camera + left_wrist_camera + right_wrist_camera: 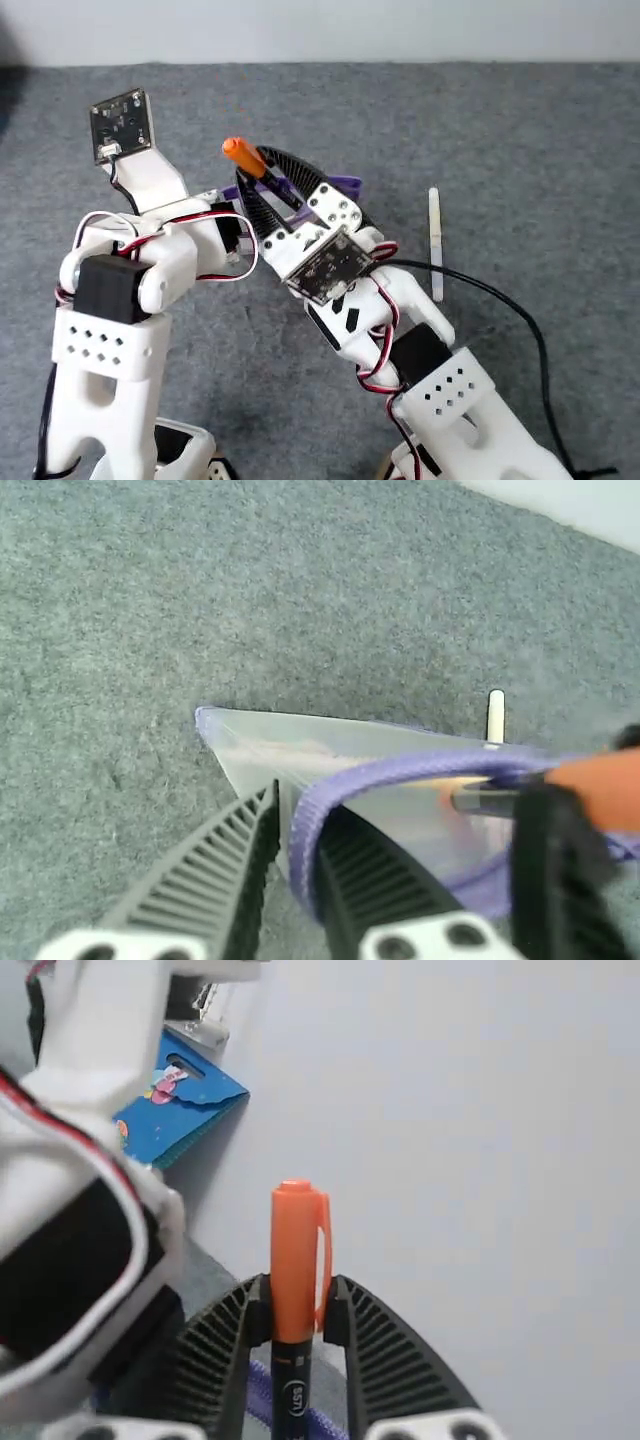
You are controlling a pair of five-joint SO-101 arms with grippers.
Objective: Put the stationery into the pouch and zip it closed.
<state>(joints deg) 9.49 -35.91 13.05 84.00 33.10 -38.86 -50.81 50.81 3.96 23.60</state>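
At centre of the surface [540, 150], high view: the right arm comes in from 5 o'clock, wrist bent over, and the right hand [262, 170] is aimed toward 10 o'clock. Its fingers are narrow, clamped on the pen [240, 151]. In the right wrist view the hand [297, 1290] grips the pen [295, 1250] by the lower part of the orange cap, one black ribbed finger on each side.

Pen long axis runs 10 to 4 o'clock. The cap end is at 10 and raised toward the wall [480, 1160]; the dark barrel runs down toward the pouch [345, 185].

The left arm comes in from 7 o'clock with its forearm folded across toward 3. The left hand [297, 810] is narrow, pinching the purple band on the rim of the pouch [330, 760]. The pouch is clear-sided with purple trim, one corner resting on the surface. The pen's barrel [480, 800] sits at the pouch's rim (can't tell if the tip is inside).

The white stick [435, 245] lies flat on the surface at 3 o'clock of the right hand, apart from it, long axis 12 to 6. In the left wrist view the stick [495, 715] lies just beyond the pouch.

A blue packet [180, 1100] leans by the wall.
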